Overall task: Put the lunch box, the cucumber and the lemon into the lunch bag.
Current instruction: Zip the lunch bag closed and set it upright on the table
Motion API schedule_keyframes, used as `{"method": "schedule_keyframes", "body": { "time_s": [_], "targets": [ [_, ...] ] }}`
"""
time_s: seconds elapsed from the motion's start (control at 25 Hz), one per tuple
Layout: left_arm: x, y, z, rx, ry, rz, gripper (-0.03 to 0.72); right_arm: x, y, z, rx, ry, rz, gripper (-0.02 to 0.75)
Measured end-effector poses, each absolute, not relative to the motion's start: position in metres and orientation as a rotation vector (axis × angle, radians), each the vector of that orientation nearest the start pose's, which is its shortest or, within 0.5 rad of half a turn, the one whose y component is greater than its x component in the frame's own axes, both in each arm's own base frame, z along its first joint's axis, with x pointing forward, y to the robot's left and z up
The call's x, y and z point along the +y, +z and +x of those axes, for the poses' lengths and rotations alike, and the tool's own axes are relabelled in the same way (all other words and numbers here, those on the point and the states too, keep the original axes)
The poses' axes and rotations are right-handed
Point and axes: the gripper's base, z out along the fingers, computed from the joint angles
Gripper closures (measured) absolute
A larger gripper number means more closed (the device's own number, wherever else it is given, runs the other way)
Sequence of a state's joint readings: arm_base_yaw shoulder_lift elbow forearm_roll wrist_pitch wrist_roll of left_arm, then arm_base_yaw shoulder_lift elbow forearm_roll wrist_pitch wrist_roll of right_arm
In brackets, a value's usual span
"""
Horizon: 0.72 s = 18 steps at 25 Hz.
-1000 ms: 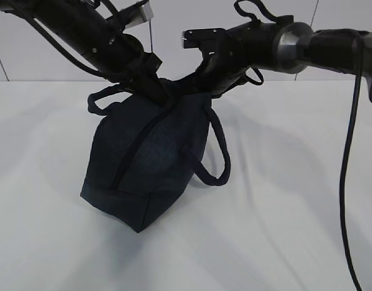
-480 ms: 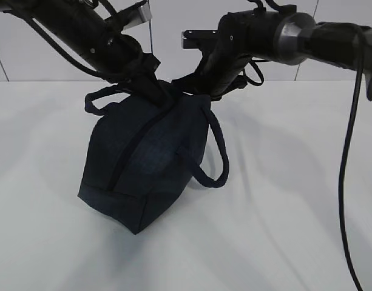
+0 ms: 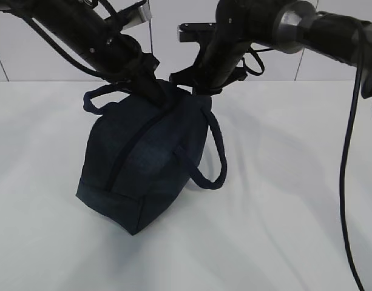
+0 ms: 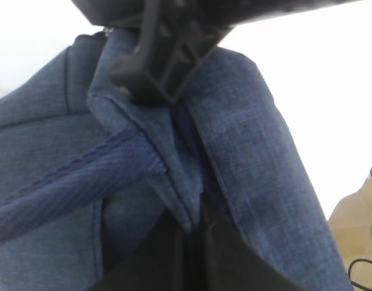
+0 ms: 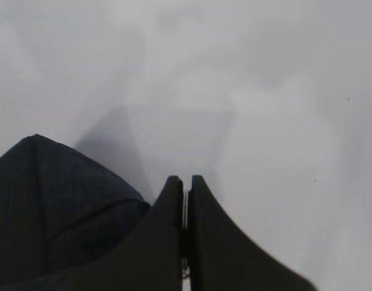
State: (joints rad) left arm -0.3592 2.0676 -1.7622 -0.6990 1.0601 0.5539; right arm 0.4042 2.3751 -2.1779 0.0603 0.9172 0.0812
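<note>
only the lunch bag (image 3: 143, 163) visible, contents hidden behind closed zipper (image 3: 128, 154)

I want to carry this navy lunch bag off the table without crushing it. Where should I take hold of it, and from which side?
Probably the free loop handle on the lunch bag. It hangs clear of the fabric on the side nearer the right arm, leaving an open gap. Come in from that side and hook through the loop; both end effectors crowd the top.

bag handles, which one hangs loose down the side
The right handle: it droops in a free loop down the bag's right side. The left handle sticks out up near the top.
</note>
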Motion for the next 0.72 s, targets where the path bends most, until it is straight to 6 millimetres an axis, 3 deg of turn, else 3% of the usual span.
{"method": "schedule_keyframes", "body": {
  "time_s": [0.2, 0.28, 0.52, 0.72],
  "targets": [
    [-0.205, 0.251, 0.402, 2.525, -0.865, 0.845, 0.683, 0.214, 0.219, 0.484, 2.587, 0.256, -0.400, 0.708],
    [-0.205, 0.251, 0.403, 2.525, -0.865, 0.837, 0.655, 0.214, 0.221, 0.484, 2.585, 0.256, -0.400, 0.641],
    [-0.198, 0.250, 0.408, 2.539, -0.819, 0.788, 0.547, 0.215, 0.232, 0.485, 2.563, 0.261, -0.404, 0.340],
    [-0.185, 0.249, 0.413, 2.563, -0.802, 0.731, 0.524, 0.215, 0.243, 0.482, 2.558, 0.252, -0.414, 0.273]
  ]
}}
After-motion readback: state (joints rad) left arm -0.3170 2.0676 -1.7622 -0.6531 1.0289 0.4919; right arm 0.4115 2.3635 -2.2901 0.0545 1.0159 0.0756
